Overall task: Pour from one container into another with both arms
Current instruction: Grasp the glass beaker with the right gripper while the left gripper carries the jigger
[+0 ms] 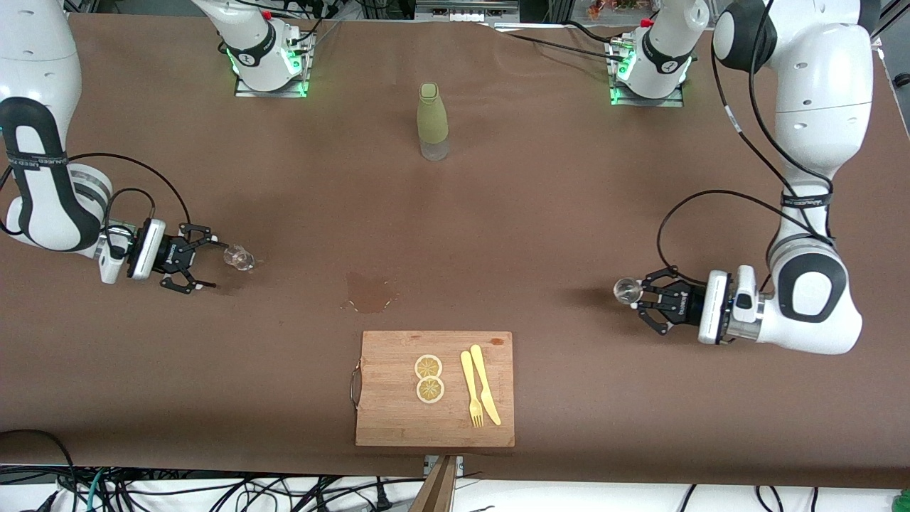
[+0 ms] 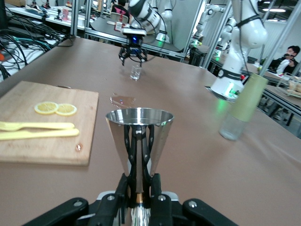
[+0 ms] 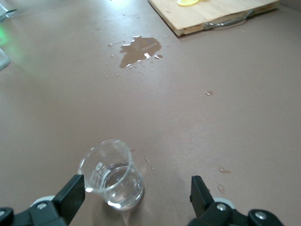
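A shiny metal cone-shaped measuring cup (image 1: 625,290) (image 2: 139,123) is held above the table at the left arm's end, with my left gripper (image 1: 640,297) (image 2: 139,160) shut on its lower part. A small clear glass beaker (image 1: 239,257) (image 3: 113,174) (image 2: 136,72) stands on the brown table at the right arm's end. My right gripper (image 1: 210,262) (image 3: 136,195) is low over the table, open, with the beaker just ahead of its fingertips and closer to one finger (image 3: 70,197). The beaker touches neither finger.
A wet puddle (image 1: 370,293) (image 3: 140,48) lies mid-table. A wooden cutting board (image 1: 387,419) (image 2: 28,146) with two lemon slices, a yellow fork and a knife sits nearer the camera. A pale green bottle (image 1: 433,121) (image 2: 242,106) stands between the arm bases.
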### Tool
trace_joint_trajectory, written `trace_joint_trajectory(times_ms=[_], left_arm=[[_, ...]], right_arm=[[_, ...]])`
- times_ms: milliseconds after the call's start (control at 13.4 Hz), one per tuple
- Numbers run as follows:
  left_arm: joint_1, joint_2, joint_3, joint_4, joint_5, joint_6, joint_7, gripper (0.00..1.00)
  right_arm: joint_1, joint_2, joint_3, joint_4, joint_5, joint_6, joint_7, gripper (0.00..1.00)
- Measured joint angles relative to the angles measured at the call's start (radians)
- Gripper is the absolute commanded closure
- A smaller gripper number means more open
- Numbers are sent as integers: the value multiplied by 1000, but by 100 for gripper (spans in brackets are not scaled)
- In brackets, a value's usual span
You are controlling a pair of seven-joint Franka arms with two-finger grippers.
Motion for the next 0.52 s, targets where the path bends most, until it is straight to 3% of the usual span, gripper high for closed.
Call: trace_joint_trajectory(times_ms=[522], left_arm=[[-97,5,-134,-43,-38,198,-8,100]], right_arm=[[-3,76,-15,-4,83,-60,-119,0]])
